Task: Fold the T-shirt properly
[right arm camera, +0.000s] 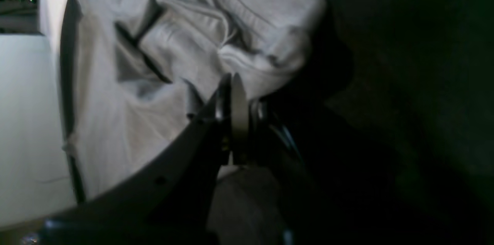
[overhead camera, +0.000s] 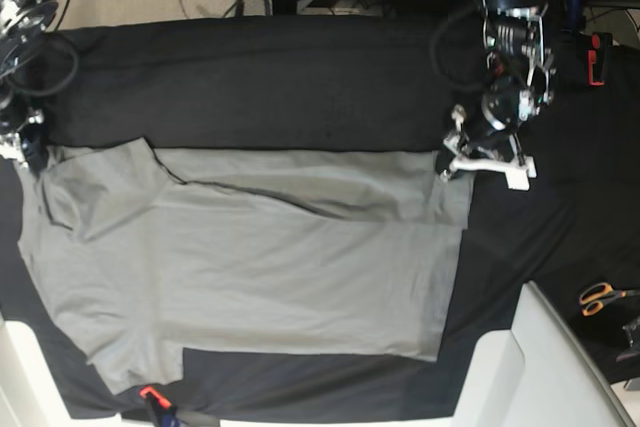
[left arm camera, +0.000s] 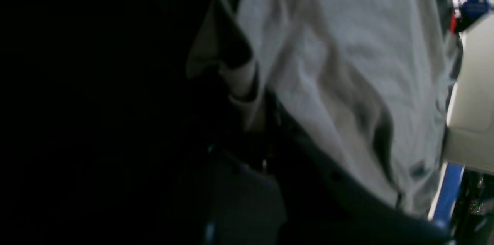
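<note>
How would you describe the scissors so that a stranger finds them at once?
Start from the black cloth covering the table, and go to its right edge in the base view, past the T-shirt. The scissors lie there with other small things close by; their orange handles are what sets them apart.

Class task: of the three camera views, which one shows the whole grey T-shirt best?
The base view. It shows the whole T-shirt spread on the black cloth, one long edge folded in. The left wrist view shows only rumpled grey fabric close up; the right wrist view shows a bunched, seamed part beside the shut right gripper.
</note>
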You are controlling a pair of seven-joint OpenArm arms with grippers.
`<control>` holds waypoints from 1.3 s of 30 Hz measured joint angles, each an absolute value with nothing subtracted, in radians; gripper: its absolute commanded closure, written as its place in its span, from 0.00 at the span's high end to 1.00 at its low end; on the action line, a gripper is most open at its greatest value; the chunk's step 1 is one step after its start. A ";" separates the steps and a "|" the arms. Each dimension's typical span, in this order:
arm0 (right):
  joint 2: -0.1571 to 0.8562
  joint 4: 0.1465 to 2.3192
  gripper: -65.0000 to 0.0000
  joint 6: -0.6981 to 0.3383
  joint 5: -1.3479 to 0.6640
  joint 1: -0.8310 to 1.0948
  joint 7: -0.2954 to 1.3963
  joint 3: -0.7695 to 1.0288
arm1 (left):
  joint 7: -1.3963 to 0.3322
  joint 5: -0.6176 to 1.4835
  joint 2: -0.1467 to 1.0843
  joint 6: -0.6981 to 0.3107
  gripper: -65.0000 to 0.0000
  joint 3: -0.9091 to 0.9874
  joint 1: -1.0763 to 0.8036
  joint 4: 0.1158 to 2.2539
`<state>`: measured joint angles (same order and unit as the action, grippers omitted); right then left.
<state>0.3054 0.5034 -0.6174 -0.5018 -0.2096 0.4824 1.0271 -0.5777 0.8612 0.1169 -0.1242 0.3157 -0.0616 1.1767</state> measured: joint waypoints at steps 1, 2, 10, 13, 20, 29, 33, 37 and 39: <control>0.299 0.537 0.00 -0.618 -0.500 -0.197 0.513 1.027 | -0.596 0.860 0.117 -0.123 0.00 0.320 -0.077 1.207; 0.293 0.574 0.00 -0.618 -0.497 -0.186 0.547 1.028 | -0.608 0.859 0.119 -0.123 0.00 0.321 -0.089 1.235; 0.252 0.787 0.00 -0.609 -0.492 -0.137 0.622 1.029 | -0.628 0.862 0.136 -0.124 0.00 0.323 -0.163 1.330; 0.249 0.819 0.00 -0.609 -0.490 -0.121 0.630 1.029 | -0.622 0.862 0.153 -0.125 0.00 0.322 -0.167 1.335; 0.254 0.827 0.00 -0.610 -0.492 -0.096 0.631 1.026 | -0.628 0.864 0.166 -0.127 0.00 0.320 -0.268 1.410; 0.250 0.943 0.00 -0.610 -0.493 -0.057 0.716 1.024 | -0.625 0.868 0.167 -0.128 0.00 0.320 -0.406 1.530; 0.248 0.969 0.00 -0.610 -0.489 -0.021 0.734 1.024 | -0.628 0.868 0.167 -0.130 0.00 0.320 -0.445 1.545; 0.246 0.969 0.00 -0.610 -0.490 0.007 0.735 1.026 | -0.622 0.868 0.167 -0.131 0.00 0.320 -0.477 1.547; 0.240 0.971 0.00 -0.610 -0.493 0.023 0.729 1.026 | -0.621 0.867 0.167 -0.129 0.00 0.320 -0.497 1.547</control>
<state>0.2398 0.9707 -0.6098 -0.4931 0.0235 0.7292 1.0256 -0.6212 0.8669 0.1669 -0.1287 0.3199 -0.4969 1.5475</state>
